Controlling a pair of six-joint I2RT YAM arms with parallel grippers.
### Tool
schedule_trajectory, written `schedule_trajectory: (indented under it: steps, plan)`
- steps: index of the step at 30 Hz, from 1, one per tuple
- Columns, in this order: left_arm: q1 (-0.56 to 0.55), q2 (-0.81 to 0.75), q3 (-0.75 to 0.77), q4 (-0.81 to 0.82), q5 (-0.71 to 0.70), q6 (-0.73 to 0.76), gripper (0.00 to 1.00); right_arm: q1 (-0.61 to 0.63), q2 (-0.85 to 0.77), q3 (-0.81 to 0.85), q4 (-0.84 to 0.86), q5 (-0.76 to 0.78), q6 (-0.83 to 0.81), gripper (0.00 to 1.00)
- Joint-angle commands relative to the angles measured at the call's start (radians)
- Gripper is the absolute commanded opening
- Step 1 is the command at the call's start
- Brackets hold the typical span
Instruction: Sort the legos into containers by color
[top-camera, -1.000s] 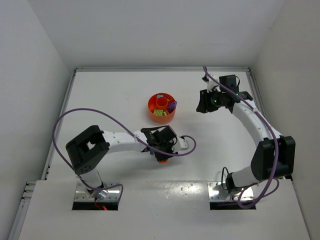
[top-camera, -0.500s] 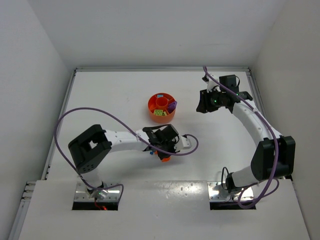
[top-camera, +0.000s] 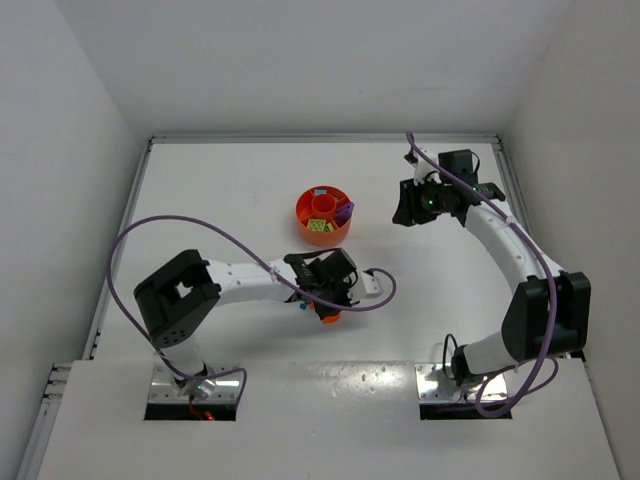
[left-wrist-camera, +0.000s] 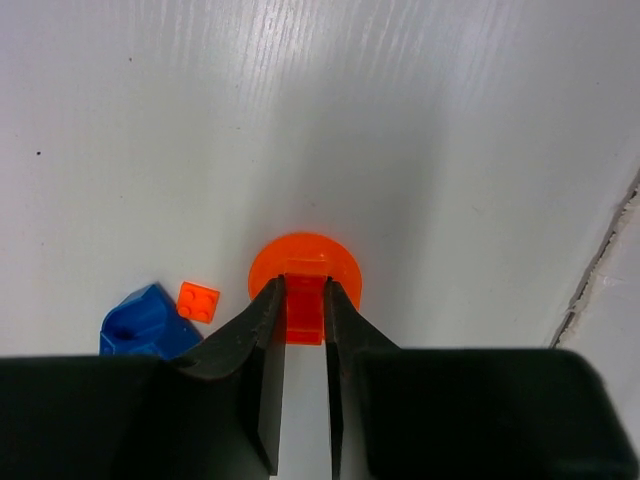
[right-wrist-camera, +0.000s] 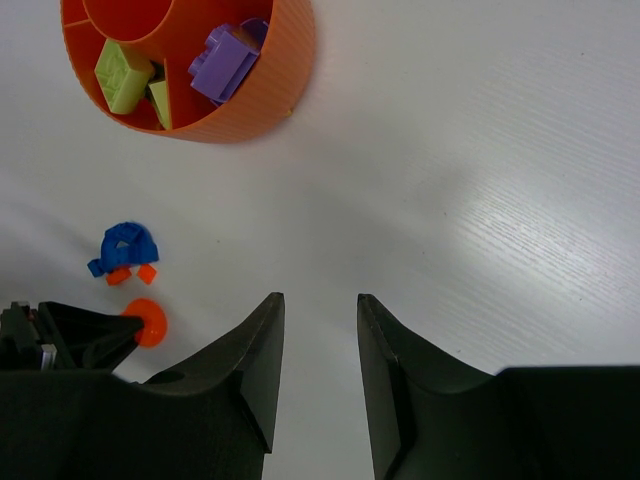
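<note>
An orange round lego (left-wrist-camera: 305, 270) lies on the worktop (left-wrist-camera: 420, 120), grasped at its raised centre by the left gripper (left-wrist-camera: 304, 290), beside a blue piece (left-wrist-camera: 145, 322) and a small orange brick (left-wrist-camera: 198, 301). The pick-up is judged in hand. Next, a lift and carry to the tray (right-wrist-camera: 255, 115) is called for. The right gripper (right-wrist-camera: 320, 300) is held released, empty.
</note>
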Motion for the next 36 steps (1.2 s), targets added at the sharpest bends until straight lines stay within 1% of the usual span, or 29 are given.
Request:
schedule_trajectory:
  steps: [1, 8, 11, 12, 14, 15, 18, 19, 21, 22, 23, 25, 28, 30, 32, 36]
  plan:
    - [-0.015, -0.069, 0.022, -0.015, 0.017, -0.002, 0.00, -0.003, 0.001, 0.012, 0.020, -0.017, 0.010, 0.36]
    - [0.066, -0.182, 0.085, -0.089, 0.081, -0.029, 0.00, -0.003, 0.001, 0.012, 0.020, -0.017, 0.010, 0.36]
    - [0.141, -0.234, 0.122, -0.118, 0.127, -0.040, 0.00, -0.003, 0.001, 0.021, 0.020, -0.026, 0.010, 0.36]
    - [0.200, -0.235, 0.145, -0.118, 0.143, -0.040, 0.00, -0.003, 0.001, 0.021, 0.020, -0.026, 0.010, 0.36]
    - [0.270, -0.248, 0.171, -0.143, 0.193, -0.063, 0.00, -0.003, 0.001, 0.021, 0.020, -0.026, 0.010, 0.36]
    - [0.337, -0.259, 0.198, -0.152, 0.206, -0.063, 0.00, -0.003, 0.001, 0.021, 0.020, -0.026, 0.010, 0.36]
    - [0.429, -0.259, 0.240, -0.152, 0.253, -0.072, 0.00, -0.003, 0.010, 0.021, 0.020, -0.026, 0.010, 0.36]
    - [0.481, -0.250, 0.272, -0.152, 0.269, -0.072, 0.00, -0.003, 0.010, 0.030, 0.020, -0.026, 0.010, 0.36]
    - [0.531, -0.229, 0.307, -0.152, 0.314, -0.084, 0.00, -0.003, 0.021, 0.030, 0.020, -0.035, 0.010, 0.36]
    - [0.579, -0.197, 0.344, -0.152, 0.337, -0.084, 0.00, -0.003, 0.021, 0.041, 0.020, -0.035, 0.010, 0.36]
    - [0.603, -0.178, 0.361, -0.152, 0.386, -0.110, 0.00, -0.003, 0.030, 0.041, 0.020, -0.035, 0.010, 0.36]
    - [0.665, -0.125, 0.406, -0.141, 0.440, -0.132, 0.00, -0.003, 0.030, 0.041, 0.020, -0.035, 0.010, 0.36]
    - [0.730, -0.078, 0.449, -0.074, 0.548, -0.202, 0.00, -0.003, 0.030, 0.050, 0.020, -0.035, 0.010, 0.36]
    - [0.750, -0.017, 0.481, -0.064, 0.639, -0.261, 0.00, -0.003, 0.030, 0.041, 0.020, -0.035, 0.010, 0.36]
    - [0.769, 0.023, 0.502, -0.023, 0.696, -0.326, 0.00, -0.003, 0.030, 0.041, 0.020, -0.035, 0.010, 0.36]
    - [0.795, 0.080, 0.503, 0.064, 0.749, -0.403, 0.00, -0.003, 0.030, 0.041, 0.020, -0.035, 0.010, 0.36]
